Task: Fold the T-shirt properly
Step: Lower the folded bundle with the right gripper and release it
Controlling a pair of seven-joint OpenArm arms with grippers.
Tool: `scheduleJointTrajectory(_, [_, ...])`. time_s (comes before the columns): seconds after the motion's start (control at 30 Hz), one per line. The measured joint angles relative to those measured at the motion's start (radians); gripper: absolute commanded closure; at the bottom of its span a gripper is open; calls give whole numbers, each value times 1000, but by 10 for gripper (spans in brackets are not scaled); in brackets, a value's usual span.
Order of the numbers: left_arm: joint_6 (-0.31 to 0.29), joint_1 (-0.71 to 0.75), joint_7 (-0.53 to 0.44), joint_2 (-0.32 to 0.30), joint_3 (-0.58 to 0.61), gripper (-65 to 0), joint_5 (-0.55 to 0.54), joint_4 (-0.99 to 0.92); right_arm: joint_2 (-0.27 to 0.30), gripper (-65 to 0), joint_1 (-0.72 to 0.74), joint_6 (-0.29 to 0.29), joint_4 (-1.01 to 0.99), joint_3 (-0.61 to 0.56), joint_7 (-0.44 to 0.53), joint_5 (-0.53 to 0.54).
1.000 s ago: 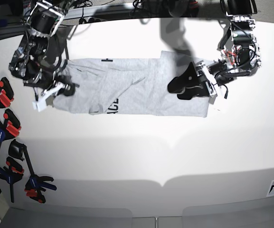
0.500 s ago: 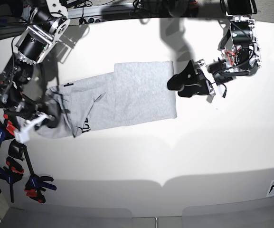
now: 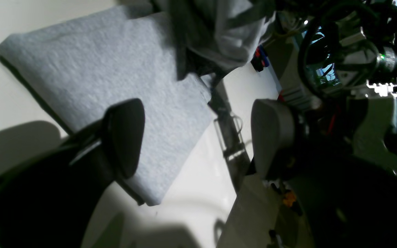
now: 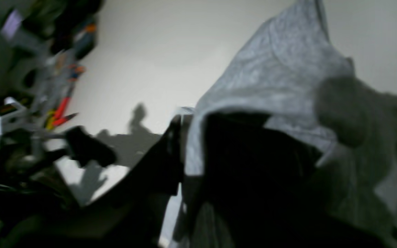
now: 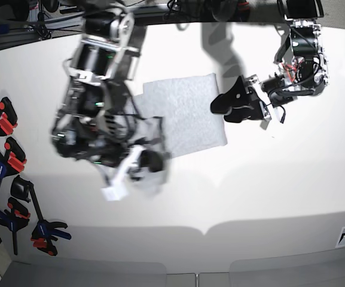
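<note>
Overhead, the right arm's fingers (image 5: 141, 164) clamp the lifted T-shirt (image 5: 187, 113); the left fingers (image 5: 227, 106) hover spread beside it.

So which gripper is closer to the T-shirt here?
Right. The right gripper is shut on the T-shirt, lifting one end; the left gripper hangs open beside its other edge.

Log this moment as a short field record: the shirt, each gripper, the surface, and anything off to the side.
garment: T-shirt, light grey, one end flat on the table, other end lifted
right gripper: shut on the lifted end of the T-shirt, raised above the table
left gripper: open, empty, beside the flat end's edge
lettering: dark marks partly visible in the right wrist view, unreadable
side items: clamps along the table's edge
</note>
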Motion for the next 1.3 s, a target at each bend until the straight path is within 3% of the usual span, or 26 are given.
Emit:
scheduleJointTrajectory(0.13, [2, 2, -53, 1, -58, -445, 158, 0, -71, 0, -9, 0, 0, -84, 1, 0])
scheduleJointTrajectory(0.33, [5, 0, -66, 0, -220, -445, 142, 0, -123, 0, -70, 0, 0, -179, 2, -29])
scheduleJointTrajectory(0.53, [5, 0, -67, 0, -312, -445, 128, 0, -122, 0, -111, 0, 0, -228, -1, -34])
scheduleJointTrajectory(0.7, [5, 0, -66, 1, -308, -445, 101, 0, -129, -176, -111, 0, 0, -230, 2, -51])
scheduleJointTrajectory(0.9, [5, 0, -63, 1, -308, -445, 103, 0, -140, -197, -111, 4, 0, -230, 4, 130])
scheduleJointTrajectory(1.07, [5, 0, -63, 1, -308, -445, 103, 0, -139, -197, -108, 37, 0, -241, 2, 212])
scheduleJointTrajectory(1.2, [5, 0, -63, 1, -308, -445, 103, 0, -140, -197, -71, 79, 0, -219, 2, 187])
scheduleJointTrajectory(1.3, [7, 0, -16, 1, -308, -445, 0, 0, -139, -196, -13, 84, 0, -172, 32, 35])
